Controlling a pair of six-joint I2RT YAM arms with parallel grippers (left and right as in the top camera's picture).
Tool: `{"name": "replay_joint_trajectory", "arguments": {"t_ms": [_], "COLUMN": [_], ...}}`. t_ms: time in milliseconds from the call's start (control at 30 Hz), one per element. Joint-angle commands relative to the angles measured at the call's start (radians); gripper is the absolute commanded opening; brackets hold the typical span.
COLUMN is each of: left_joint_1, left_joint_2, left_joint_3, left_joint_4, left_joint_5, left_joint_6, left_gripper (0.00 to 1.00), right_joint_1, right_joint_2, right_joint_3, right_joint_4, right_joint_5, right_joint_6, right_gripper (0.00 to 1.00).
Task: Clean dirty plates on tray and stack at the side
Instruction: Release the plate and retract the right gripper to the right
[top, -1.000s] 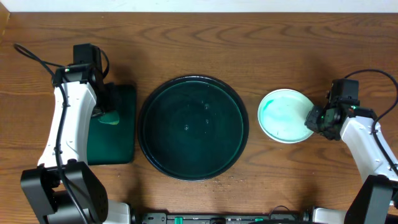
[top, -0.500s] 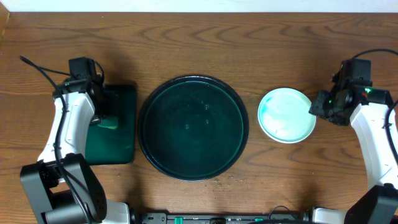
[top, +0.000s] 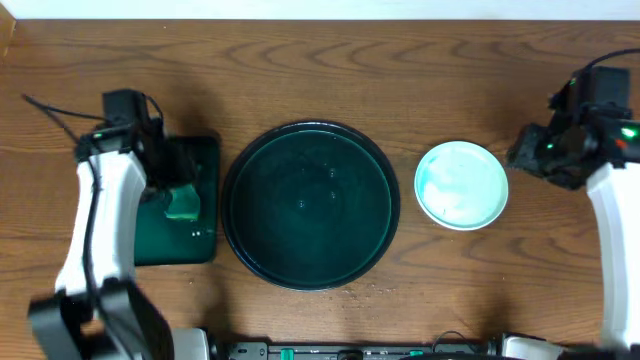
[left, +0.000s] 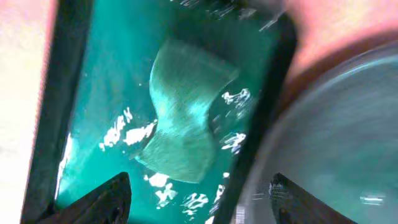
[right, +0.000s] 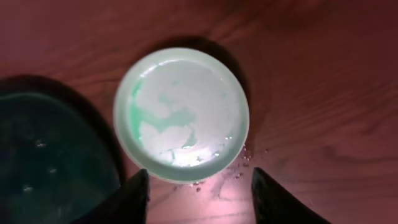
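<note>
The big round dark tray (top: 310, 205) sits mid-table with only a few water drops on it; its rim also shows in the left wrist view (left: 348, 137) and the right wrist view (right: 43, 155). One small white plate (top: 462, 185) with teal smears lies on the wood to the tray's right, seen from above (right: 181, 106). My right gripper (top: 528, 155) hovers just right of the plate, open, with nothing between its fingers (right: 199, 196). My left gripper (top: 168, 182) is open (left: 199, 202) above a green sponge (left: 186, 118), which lies loose.
The sponge (top: 182, 205) rests on a wet rectangular dark-green tray (top: 185, 240) left of the round tray. Small droplets dot the wood by the plate's near edge (right: 239, 162). A light wall edge runs along the table's far side.
My left gripper opened and let go of the sponge, which now lies on the rectangular tray. My right gripper opened wider and drew back right, away from the plate's rim.
</note>
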Motion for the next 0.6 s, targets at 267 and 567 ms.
{"name": "replay_joint_trajectory", "arguments": {"t_ms": [267,567], "left_joint_1": [0.003,0.003], "left_joint_2": [-0.177,-0.175], "left_joint_3": [0.045,0.045], "left_joint_4": [-0.01,-0.01], "left_joint_5": [0.072,0.072], "left_joint_6": [-0.045,-0.045], "left_gripper": [0.75,0.75], "right_joint_1": [0.004,0.004], "right_joint_2": [-0.317,-0.509], "right_joint_3": [0.157,0.157], "right_joint_4": [-0.148,-0.156], "right_joint_5": [-0.063,-0.06], "right_joint_6": [-0.013,-0.014], "right_gripper": [0.99,0.99]}}
